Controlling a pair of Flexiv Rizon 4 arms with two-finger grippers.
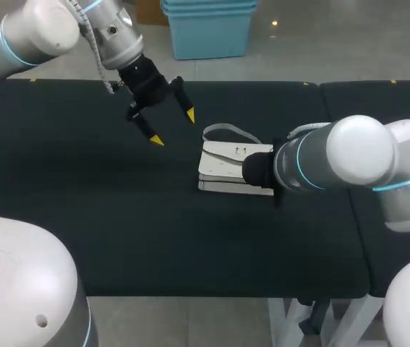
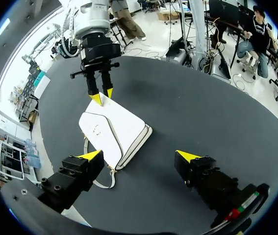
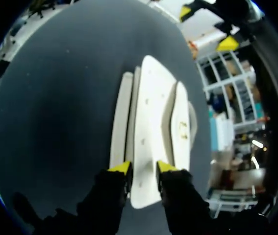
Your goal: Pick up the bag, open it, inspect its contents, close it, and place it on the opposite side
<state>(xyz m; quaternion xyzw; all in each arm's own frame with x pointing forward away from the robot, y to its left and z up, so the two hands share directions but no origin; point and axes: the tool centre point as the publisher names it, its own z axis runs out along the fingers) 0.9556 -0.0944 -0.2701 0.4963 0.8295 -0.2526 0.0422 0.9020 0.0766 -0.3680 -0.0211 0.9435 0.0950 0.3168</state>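
A white bag (image 1: 233,163) lies flat on the black table (image 1: 82,217), its strap (image 1: 226,131) looped out on the far side. My right gripper (image 3: 143,168) is at the bag's (image 3: 148,112) right end, its yellow tips pressed on either side of one flap, shut on it. In the head view the right arm (image 1: 313,163) hides those fingers. From the left wrist view the right gripper (image 2: 102,95) pinches the bag's (image 2: 114,129) far end. My left gripper (image 1: 173,128) hangs open above the table, up and left of the bag, with nothing between its fingers (image 2: 188,156).
A seam (image 1: 335,116) splits the table on the right side, under my right arm. Bare black surface stretches left of the bag and toward the front edge (image 1: 190,295).
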